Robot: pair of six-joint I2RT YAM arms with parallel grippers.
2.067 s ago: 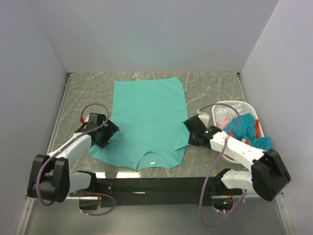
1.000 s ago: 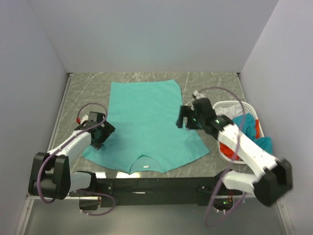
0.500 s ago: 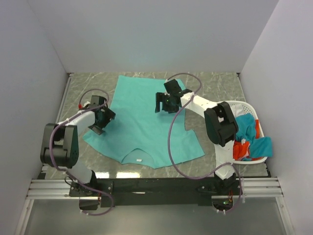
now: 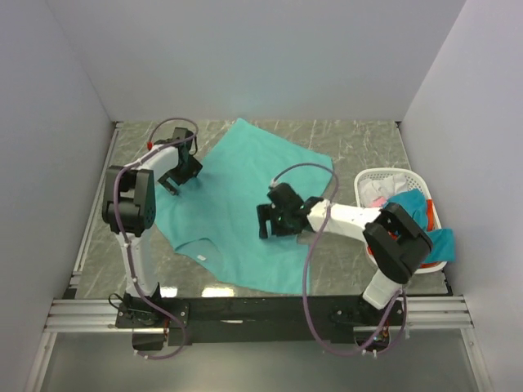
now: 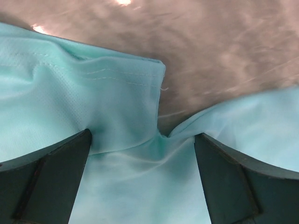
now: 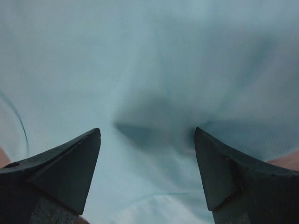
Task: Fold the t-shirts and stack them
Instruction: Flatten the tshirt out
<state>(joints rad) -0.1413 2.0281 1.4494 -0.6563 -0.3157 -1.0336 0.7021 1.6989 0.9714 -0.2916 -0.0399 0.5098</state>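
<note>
"Where's the shirt they're working on?"

"The teal-green t-shirt (image 4: 245, 192) lies spread on the grey marbled bench (image 4: 364, 147). It's turned slantwise, with the collar toward the near left and a small white tag (image 4: 202, 257) showing there. One corner points at the back wall."

"And the arms?"

"The left arm (image 4: 128, 200) reaches out to the shirt's left edge. In its wrist view the left jaws are spread wide. A sleeve (image 5: 117, 88) with a stitched hem bunches into a crease between them, with bare bench just past it. Nothing is pinched."

"The other one?"

"The right arm (image 4: 351, 216) stretches across to the middle of the shirt. The right jaws are spread apart too, low over the cloth. Its wrist camera sees mostly teal fabric, with a soft shadowed fold between the two tips. I can't tell whether the tips touch the cloth."

"And the rest of the laundry?"

"It's in the white lattice laundry basket (image 4: 384, 173) at the right side of the bench, well apart from the teal-green one. A pale pink t-shirt (image 4: 376, 193) sits at the far side. A blue-teal t-shirt (image 4: 409, 204) is heaped over the rim, and an orange-red t-shirt (image 4: 431, 214) peeks out beside it."
</note>
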